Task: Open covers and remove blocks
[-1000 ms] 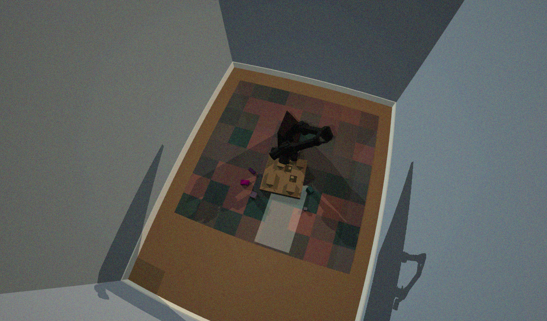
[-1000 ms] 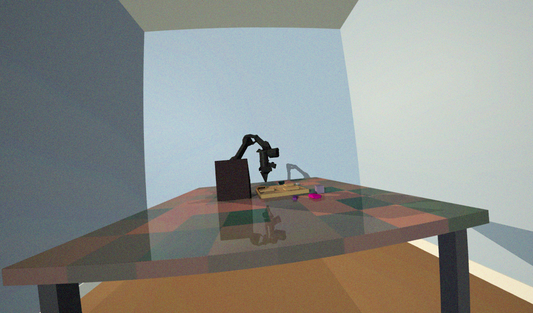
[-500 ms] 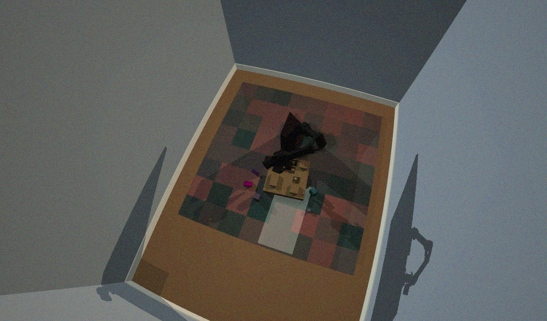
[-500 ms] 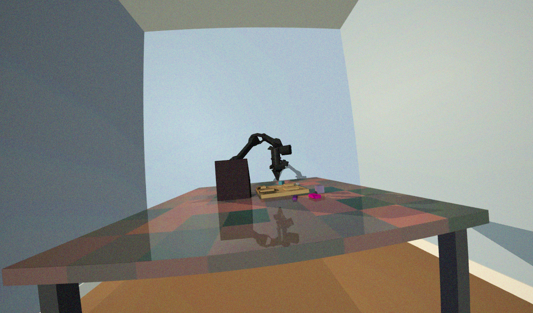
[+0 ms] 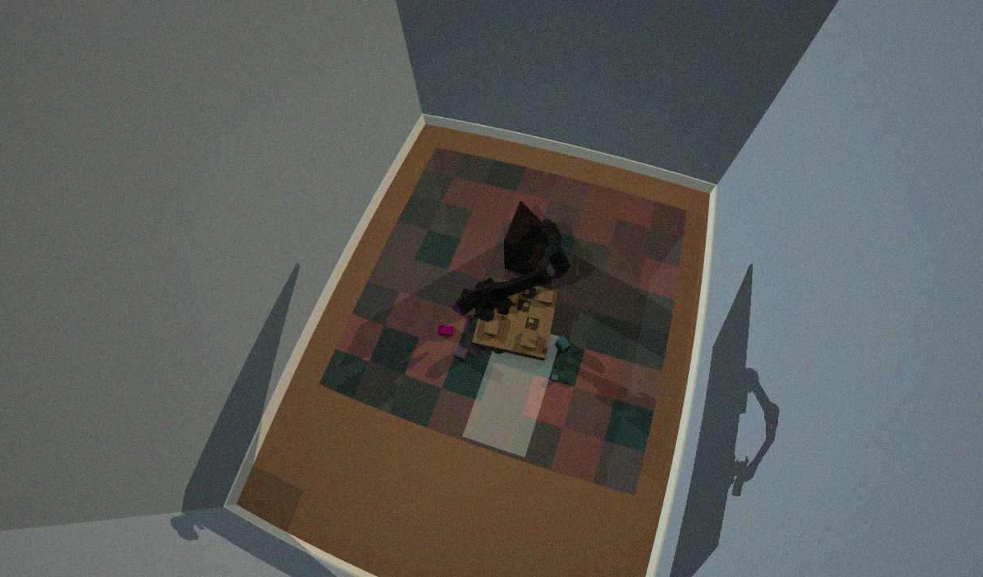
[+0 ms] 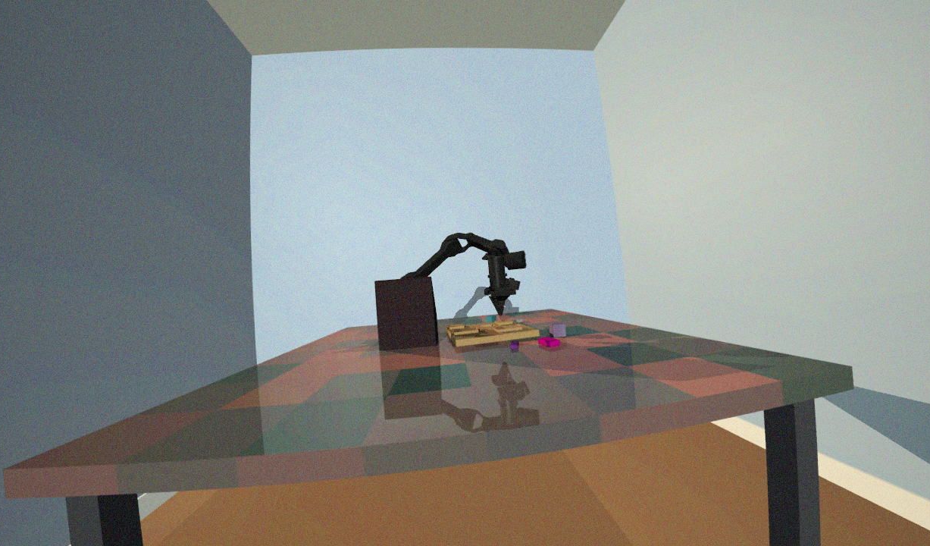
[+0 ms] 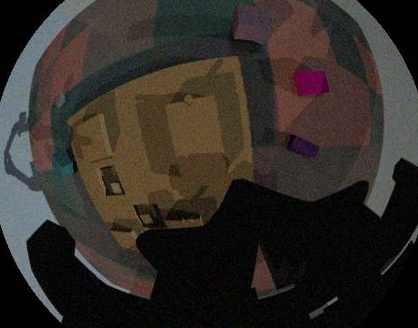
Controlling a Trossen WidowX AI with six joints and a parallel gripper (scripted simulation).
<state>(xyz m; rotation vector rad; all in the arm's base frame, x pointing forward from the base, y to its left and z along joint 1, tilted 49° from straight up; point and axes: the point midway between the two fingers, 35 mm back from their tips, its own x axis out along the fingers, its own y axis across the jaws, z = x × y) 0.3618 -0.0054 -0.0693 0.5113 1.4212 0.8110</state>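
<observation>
The tan puzzle board lies on the checked table in front of the arm's base. Several tan covers sit on it, and two dark open wells show in the wrist view. My gripper is shut and empty, hanging above the board's edge on the side of the small purple block. A magenta block, a lilac block and a teal block lie on the table off the board.
A tall dark box stands at the arm's base, right behind the board. The table stretches wide around the board, with its edges far from the blocks.
</observation>
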